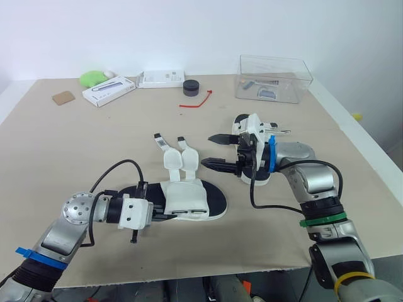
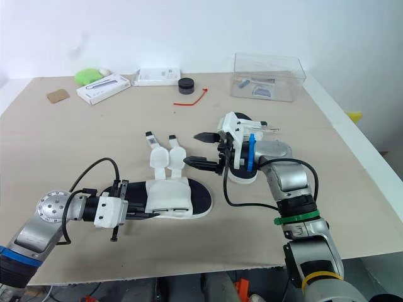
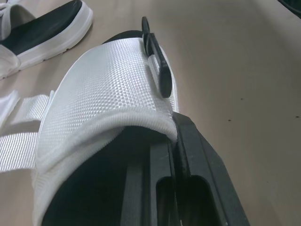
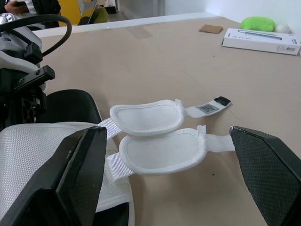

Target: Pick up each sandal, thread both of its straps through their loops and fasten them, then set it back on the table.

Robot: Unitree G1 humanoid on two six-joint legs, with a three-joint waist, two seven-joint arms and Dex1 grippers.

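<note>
A sandal [image 1: 211, 200] with a black sole and white webbing upper lies at the table's middle front. Its two straps are undone, and their padded flaps [image 1: 179, 160] are spread flat on the far side. My left gripper [image 1: 162, 214] is shut on the edge of the white upper [image 3: 103, 84], one finger over the webbing and one under it. My right gripper [image 1: 214, 151] hovers open just right of the flaps [image 4: 155, 134], fingertips [image 4: 268, 165] wide apart with nothing between them. The second sandal [image 1: 244, 121] lies under the right wrist, mostly hidden.
At the back right stands a clear plastic box [image 1: 274, 78]. Along the far edge are a black round cap [image 1: 191, 87], a red cord [image 1: 196, 100], two white boxes [image 1: 108, 90], a green object [image 1: 93, 78] and a brown card [image 1: 63, 97].
</note>
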